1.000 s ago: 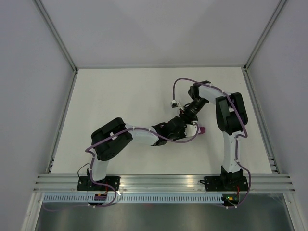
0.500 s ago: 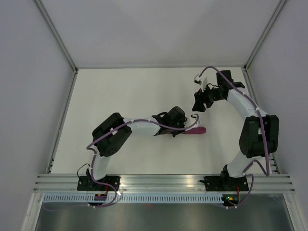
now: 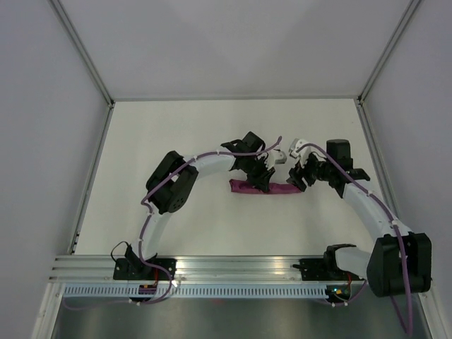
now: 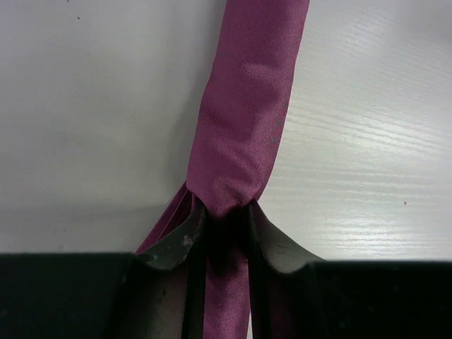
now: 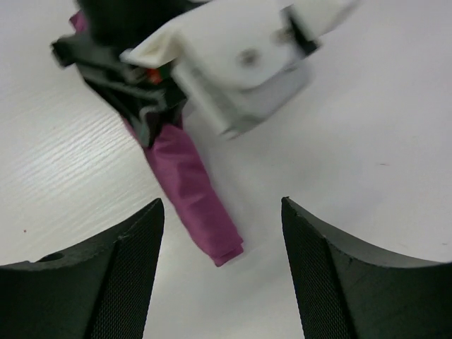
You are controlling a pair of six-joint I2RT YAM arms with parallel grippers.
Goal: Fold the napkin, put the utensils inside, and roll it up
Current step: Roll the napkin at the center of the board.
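Note:
The napkin (image 3: 244,187) lies on the white table as a slim plum-purple roll, running left to right. My left gripper (image 3: 263,181) is shut on the roll near its middle. In the left wrist view the cloth (image 4: 244,127) is pinched between the two dark fingers of that gripper (image 4: 226,220). My right gripper (image 3: 299,178) stands open above the roll's right end. In the right wrist view that folded end (image 5: 198,205) lies between the spread jaws of the right gripper (image 5: 221,205), touching neither. No utensils show; they are hidden or out of view.
White walls close in the table (image 3: 176,141) at the back and on both sides. An aluminium rail (image 3: 240,267) runs along the near edge by the arm bases. The left wrist's white camera housing (image 5: 247,63) hangs close in front of the right gripper.
My right arm lifted away to the back right, then swung forward above the roll's right end, its jaws widening. My left arm kept the roll about where it was, still gripping it.

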